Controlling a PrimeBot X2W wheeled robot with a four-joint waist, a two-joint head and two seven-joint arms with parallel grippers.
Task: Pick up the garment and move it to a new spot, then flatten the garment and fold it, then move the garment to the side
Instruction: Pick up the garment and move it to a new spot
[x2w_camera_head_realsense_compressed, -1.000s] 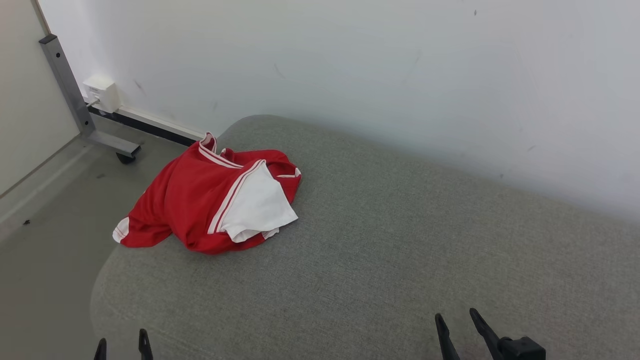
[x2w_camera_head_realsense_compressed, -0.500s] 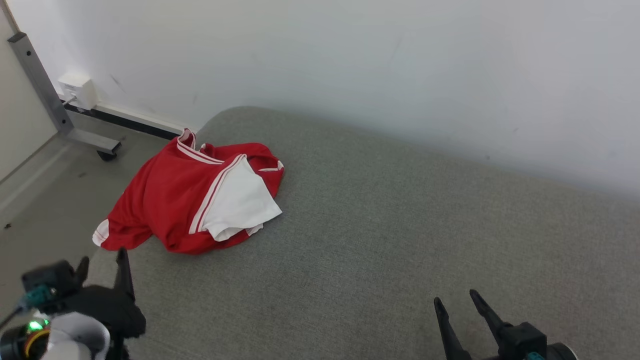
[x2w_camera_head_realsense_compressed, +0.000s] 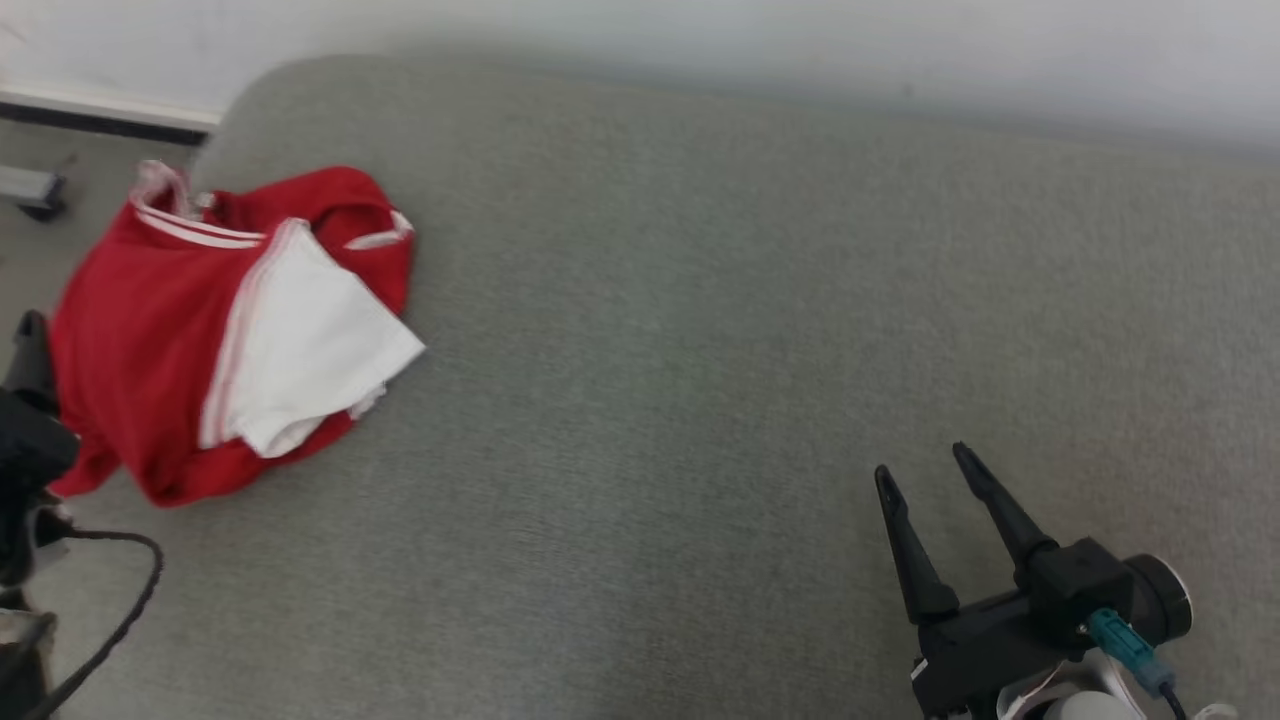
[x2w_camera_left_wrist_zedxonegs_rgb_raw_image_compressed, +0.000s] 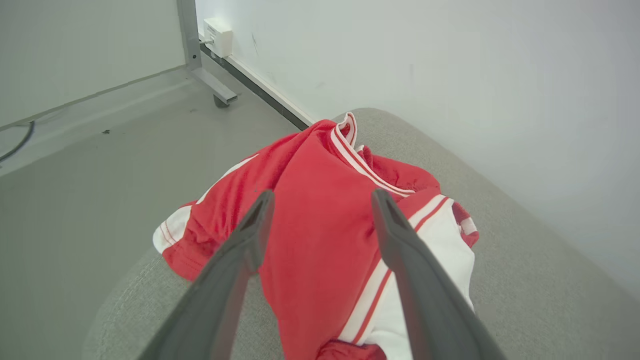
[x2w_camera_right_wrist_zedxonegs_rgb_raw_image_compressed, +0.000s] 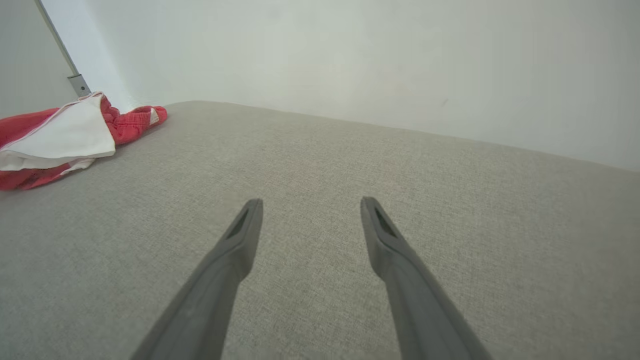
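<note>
The garment (x2w_camera_head_realsense_compressed: 200, 320) is a red shirt with white panels and stripes. It lies crumpled at the left end of the grey cushion (x2w_camera_head_realsense_compressed: 650, 350), partly over its edge. My left gripper (x2w_camera_left_wrist_zedxonegs_rgb_raw_image_compressed: 322, 195) hovers open just short of the garment, with the red cloth (x2w_camera_left_wrist_zedxonegs_rgb_raw_image_compressed: 310, 165) showing between and beyond its fingers. In the head view one of its dark fingers (x2w_camera_head_realsense_compressed: 30, 345) shows at the left edge beside the garment. My right gripper (x2w_camera_head_realsense_compressed: 925, 465) is open and empty above bare cushion at the lower right, far from the garment (x2w_camera_right_wrist_zedxonegs_rgb_raw_image_compressed: 60, 135).
A white wall runs along the back of the cushion. Left of the cushion is grey floor with a metal frame leg on a caster (x2w_camera_left_wrist_zedxonegs_rgb_raw_image_compressed: 200, 55) and a white wall box (x2w_camera_left_wrist_zedxonegs_rgb_raw_image_compressed: 218, 36). A black cable (x2w_camera_head_realsense_compressed: 110, 620) loops at the lower left.
The head camera has tilted down and turned right, shifting the whole picture. My left gripper has come forward to the garment's near side. My right gripper has come further forward over the cushion.
</note>
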